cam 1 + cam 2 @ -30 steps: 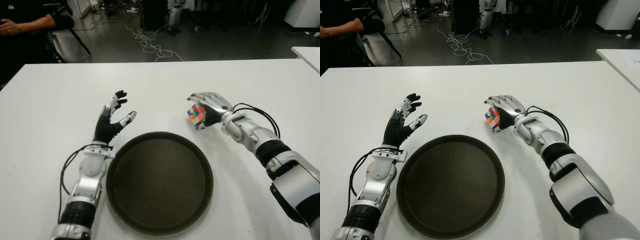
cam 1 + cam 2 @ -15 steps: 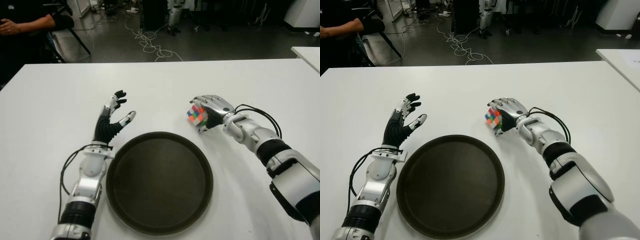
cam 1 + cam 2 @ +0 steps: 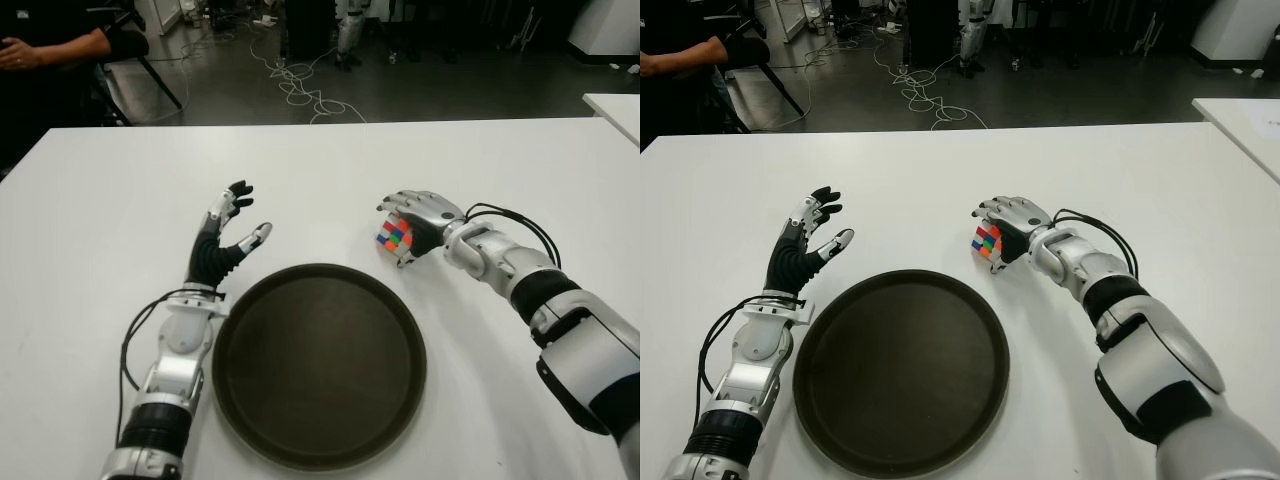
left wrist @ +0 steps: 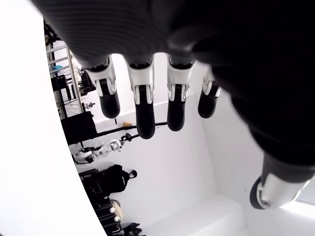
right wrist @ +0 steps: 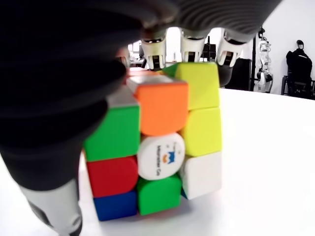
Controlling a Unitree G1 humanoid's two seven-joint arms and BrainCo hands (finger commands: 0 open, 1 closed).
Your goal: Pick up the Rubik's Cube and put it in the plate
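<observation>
The white surface (image 3: 90, 210) carried a round dark plate (image 3: 318, 365). Left of the plate, the left robot hand (image 3: 224, 238) was raised with fingers spread, holding nothing. Just beyond the plate's far right rim, the right robot hand (image 3: 418, 222) was open by the Rubik's Cube (image 3: 394, 238).

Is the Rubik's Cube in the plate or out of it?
Out: the Rubik's Cube sits on the table by the open right robot hand, beyond the plate's far rim.

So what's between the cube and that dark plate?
Only a short strip of bare white table, as both eye views show. The Rubik's Cube, by the open right hand, sits just beyond the plate rim.
</observation>
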